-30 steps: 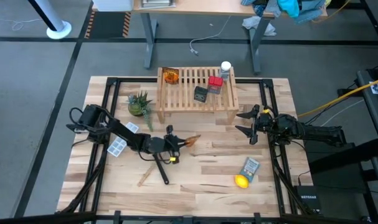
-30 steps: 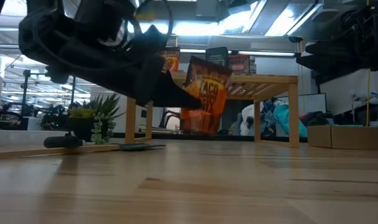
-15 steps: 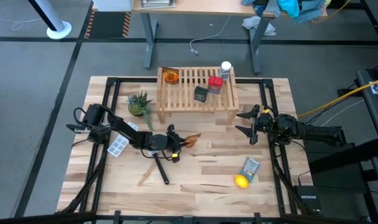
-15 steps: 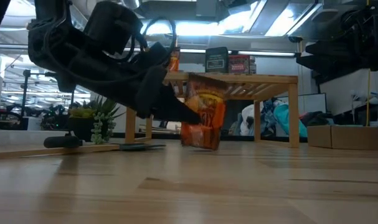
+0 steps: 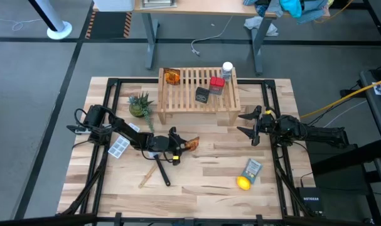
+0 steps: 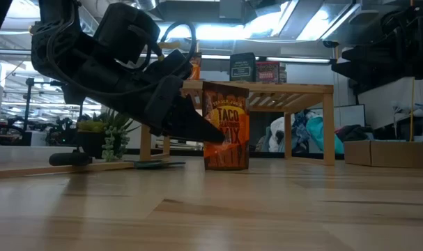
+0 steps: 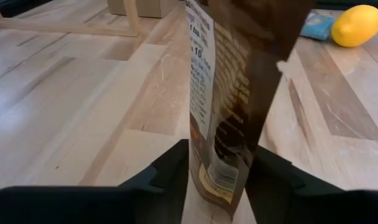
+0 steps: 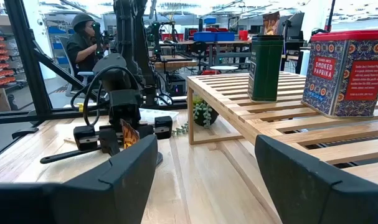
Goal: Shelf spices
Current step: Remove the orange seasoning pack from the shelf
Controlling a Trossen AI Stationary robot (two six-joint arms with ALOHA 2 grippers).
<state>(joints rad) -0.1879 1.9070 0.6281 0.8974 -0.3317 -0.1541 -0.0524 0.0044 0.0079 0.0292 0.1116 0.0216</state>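
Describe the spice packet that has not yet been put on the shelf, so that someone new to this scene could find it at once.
Start at the low wooden slatted shelf at the table's far side. In front of it, on the plank tabletop, an amber-orange taco mix packet stands upright between the left gripper fingers. Unlike the other orange packet, which stands on the shelf, this one sits on the table.

Amber taco-mix packet (image 6: 226,127) stands upright on the table before the shelf (image 6: 295,89)

Plank table (image 5: 196,179) bears the shelf (image 5: 198,103), plant (image 5: 140,104), lemon (image 5: 243,182), grey-blue packet (image 5: 253,168) — and an upright orange packet (image 6: 226,127)
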